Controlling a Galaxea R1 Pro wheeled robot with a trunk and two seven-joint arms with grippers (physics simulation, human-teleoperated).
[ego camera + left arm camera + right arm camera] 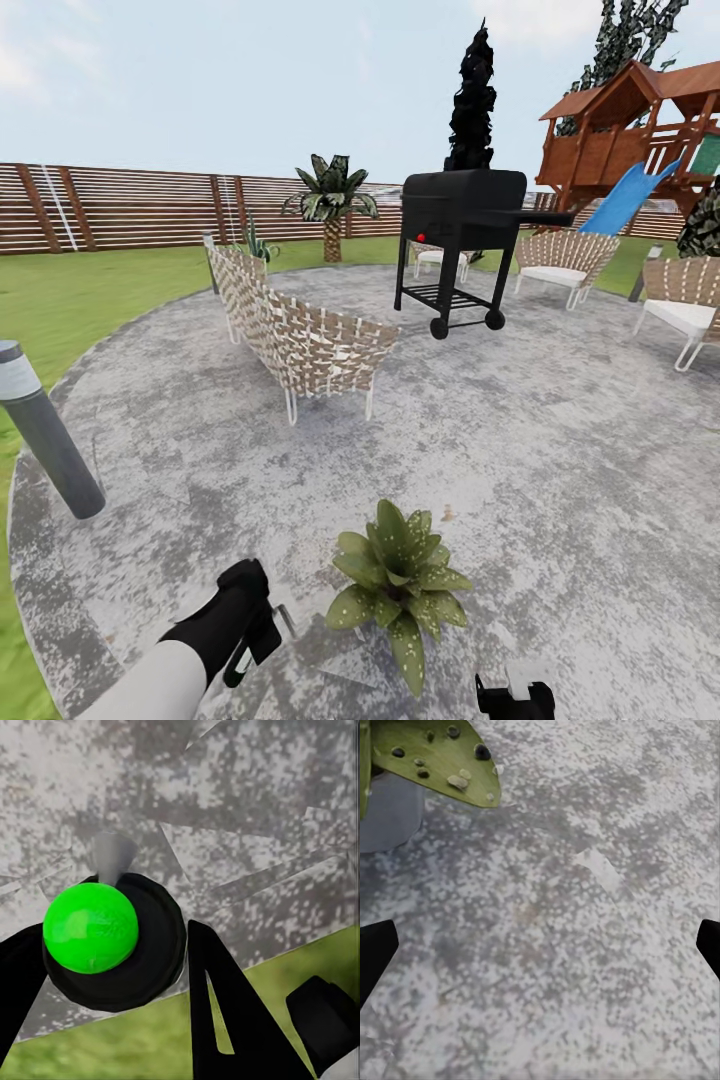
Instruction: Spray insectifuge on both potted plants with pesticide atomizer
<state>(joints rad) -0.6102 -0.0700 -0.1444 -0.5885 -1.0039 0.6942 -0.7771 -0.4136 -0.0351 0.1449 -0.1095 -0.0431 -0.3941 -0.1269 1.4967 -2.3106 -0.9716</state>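
A potted plant (395, 585), a low rosette of speckled green leaves, stands on the grey patio just ahead of me. In the right wrist view one of its leaves (427, 757) and its grey pot (386, 810) show at a corner. My left gripper (255, 625) is left of the plant, shut on the pesticide atomizer (90, 928). In the left wrist view the atomizer is seen end-on, as a bright green cap on a dark round body. My right gripper (540, 952) hangs open over bare paving, right of the plant (515, 695). The second potted plant is out of view.
A grey bollard lamp (45, 430) leans at the patio's left edge. A woven bench (300, 340) and a black grill (460, 245) stand further ahead, with woven chairs (565, 260) at the right. Behind them are a wooden playhouse (640, 130), a slat fence (120, 205) and lawn (70, 290).
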